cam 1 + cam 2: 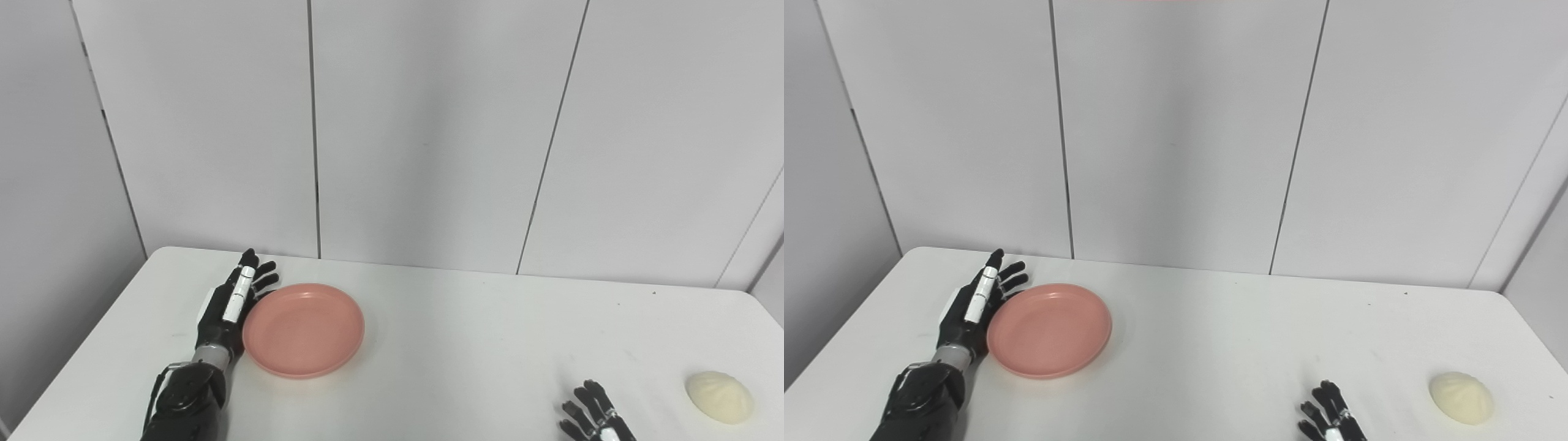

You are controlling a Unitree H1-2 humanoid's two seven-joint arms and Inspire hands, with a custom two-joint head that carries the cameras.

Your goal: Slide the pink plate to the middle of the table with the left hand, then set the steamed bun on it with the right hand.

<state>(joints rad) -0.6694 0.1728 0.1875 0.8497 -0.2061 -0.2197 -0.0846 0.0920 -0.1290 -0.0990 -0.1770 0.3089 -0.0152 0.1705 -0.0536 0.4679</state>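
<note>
The pink plate (pixel 303 329) lies flat on the left half of the white table (pixel 441 343). My left hand (pixel 233 303) stands edge-on against the plate's left rim, fingers straight and apart, holding nothing. A pale steamed bun (pixel 719 396) rests near the table's right edge. My right hand (pixel 594 416) shows only its fingers at the bottom edge, spread and empty, a short way left of the bun and not touching it.
A grey panelled wall (pixel 429 135) rises right behind the table's far edge. The table's left edge runs close beside my left forearm (pixel 184 404). Bare tabletop lies between plate and bun.
</note>
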